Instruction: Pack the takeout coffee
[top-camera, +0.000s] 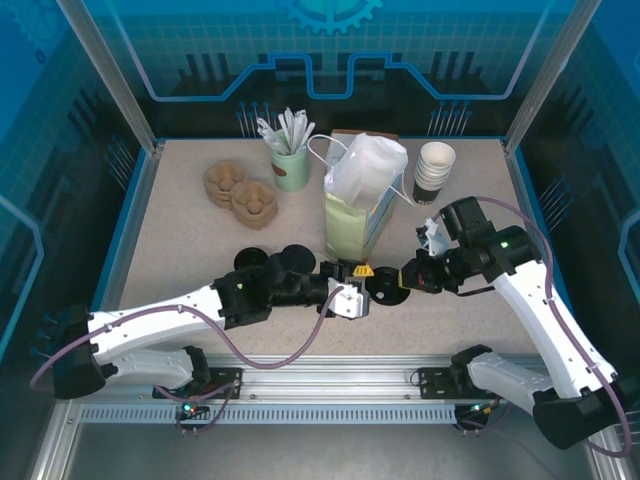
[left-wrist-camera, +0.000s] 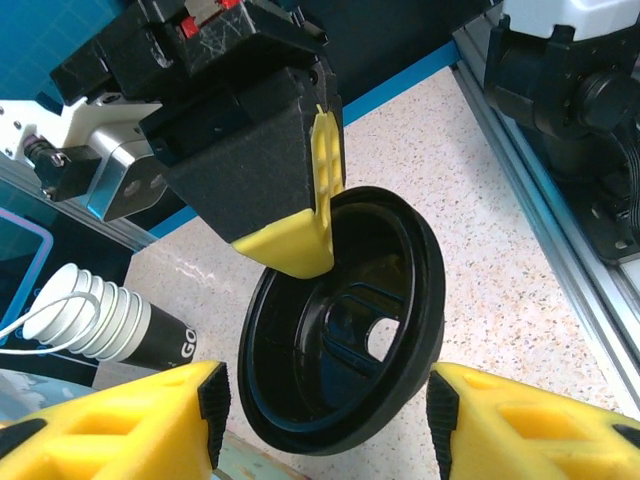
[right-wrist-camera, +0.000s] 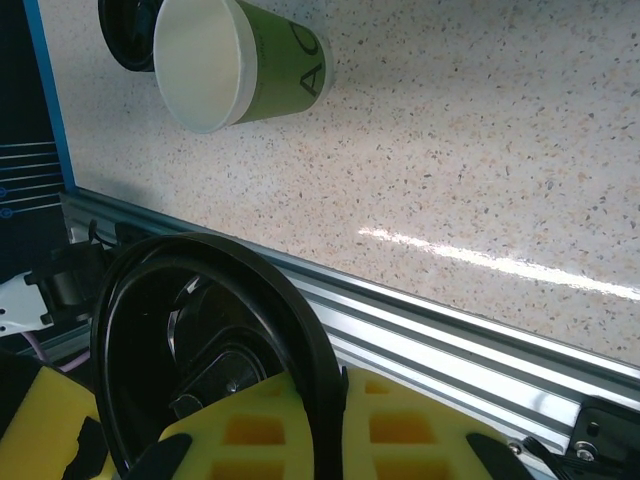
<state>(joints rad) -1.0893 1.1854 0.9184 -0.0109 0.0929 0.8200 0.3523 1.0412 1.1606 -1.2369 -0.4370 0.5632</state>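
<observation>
Right pincer (top-camera: 392, 286) is clamped on the black lid (left-wrist-camera: 345, 320), just ahead of the left pincer's (left-wrist-camera: 325, 400) spread fingers; the lidless cup (right-wrist-camera: 240, 65) lies farther left.

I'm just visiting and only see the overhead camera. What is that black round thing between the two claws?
Observer: The left wrist camera shows a black lid, hollow side facing it, pinched at the rim by the right claw.
Operator: Is the other claw gripping it too?
Observer: No. The left claw is open, just short of the lid.
Operator: Where's its cup?
Observer: The right wrist camera shows a pale green cup on the table, lidless, its white inside visible.
</observation>
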